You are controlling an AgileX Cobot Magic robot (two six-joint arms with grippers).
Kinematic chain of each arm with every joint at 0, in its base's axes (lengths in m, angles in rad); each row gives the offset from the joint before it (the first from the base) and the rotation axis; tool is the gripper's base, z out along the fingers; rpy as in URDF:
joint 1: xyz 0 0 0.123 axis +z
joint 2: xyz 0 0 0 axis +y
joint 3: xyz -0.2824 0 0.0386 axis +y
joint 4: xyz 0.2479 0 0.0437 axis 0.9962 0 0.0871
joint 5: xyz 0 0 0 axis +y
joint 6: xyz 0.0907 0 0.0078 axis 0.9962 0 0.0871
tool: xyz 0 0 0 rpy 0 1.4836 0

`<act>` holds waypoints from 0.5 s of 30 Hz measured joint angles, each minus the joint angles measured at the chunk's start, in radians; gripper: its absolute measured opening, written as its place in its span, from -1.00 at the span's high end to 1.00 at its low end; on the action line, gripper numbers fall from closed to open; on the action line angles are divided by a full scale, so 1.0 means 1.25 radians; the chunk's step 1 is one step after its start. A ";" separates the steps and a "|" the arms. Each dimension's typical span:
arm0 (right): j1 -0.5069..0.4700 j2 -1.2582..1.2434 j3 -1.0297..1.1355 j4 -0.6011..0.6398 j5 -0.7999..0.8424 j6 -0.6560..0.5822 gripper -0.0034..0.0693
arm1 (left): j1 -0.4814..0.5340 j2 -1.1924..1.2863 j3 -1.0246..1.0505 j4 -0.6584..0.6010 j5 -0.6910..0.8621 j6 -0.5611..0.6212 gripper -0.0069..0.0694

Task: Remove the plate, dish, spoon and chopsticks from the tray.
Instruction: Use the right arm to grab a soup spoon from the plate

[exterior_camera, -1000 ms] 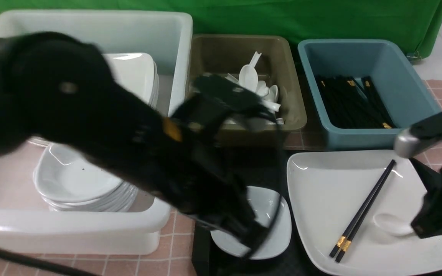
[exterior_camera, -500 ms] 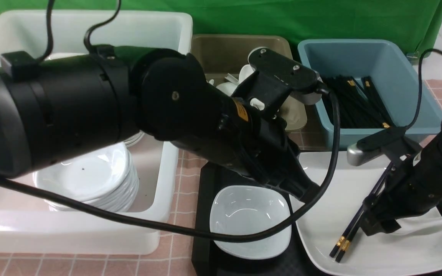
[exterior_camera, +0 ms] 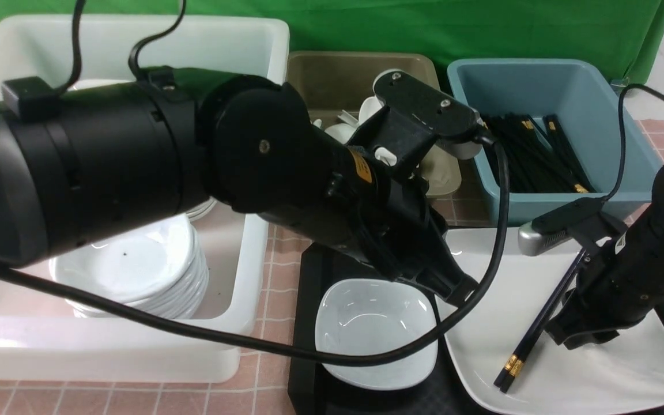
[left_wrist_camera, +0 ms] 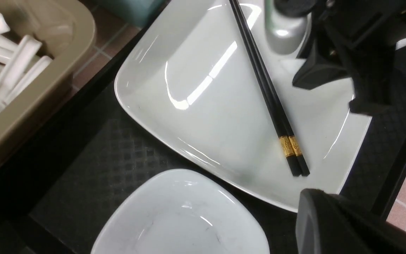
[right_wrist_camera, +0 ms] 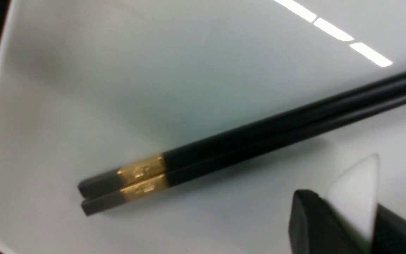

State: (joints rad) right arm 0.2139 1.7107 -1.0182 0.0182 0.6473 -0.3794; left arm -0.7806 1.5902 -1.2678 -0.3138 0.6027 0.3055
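With R gripper (exterior_camera: 583,339) clamped on spoon (right_wrist_camera: 358,190), low on plate (exterior_camera: 493,323) just beside chopsticks (exterior_camera: 539,323), lift straight up w/o clipping them, then swing to olive tub (exterior_camera: 332,75), minding L gripper (exterior_camera: 456,288), shut & empty, above dish (exterior_camera: 375,331) edge on tray (left_wrist_camera: 93,148).

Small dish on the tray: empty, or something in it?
Empty. The dish shows only bare glossy white inside, in both the front and left wrist views; the chopsticks lie on the plate.

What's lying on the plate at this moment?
The chopsticks lie side by side on the plate. The right claw covers the part beneath it; its wrist view shows the spoon between its jaws.
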 joint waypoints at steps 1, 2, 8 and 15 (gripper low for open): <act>0.000 -0.003 0.000 0.000 0.003 0.001 0.55 | 0.000 0.000 0.000 0.000 0.000 -0.001 0.83; 0.000 -0.034 -0.018 0.001 0.025 0.007 0.55 | 0.003 0.000 0.000 0.005 0.000 -0.007 0.83; 0.000 -0.119 -0.126 0.074 0.046 0.001 0.55 | 0.084 -0.017 0.000 0.016 -0.003 -0.030 0.83; 0.027 -0.018 -0.403 0.363 0.020 -0.152 0.55 | 0.278 -0.072 -0.002 0.018 -0.032 -0.037 0.83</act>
State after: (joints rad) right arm 0.2476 1.6886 -1.5223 0.4719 0.6729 -0.5695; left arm -0.4325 1.5005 -1.2700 -0.2915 0.5621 0.2592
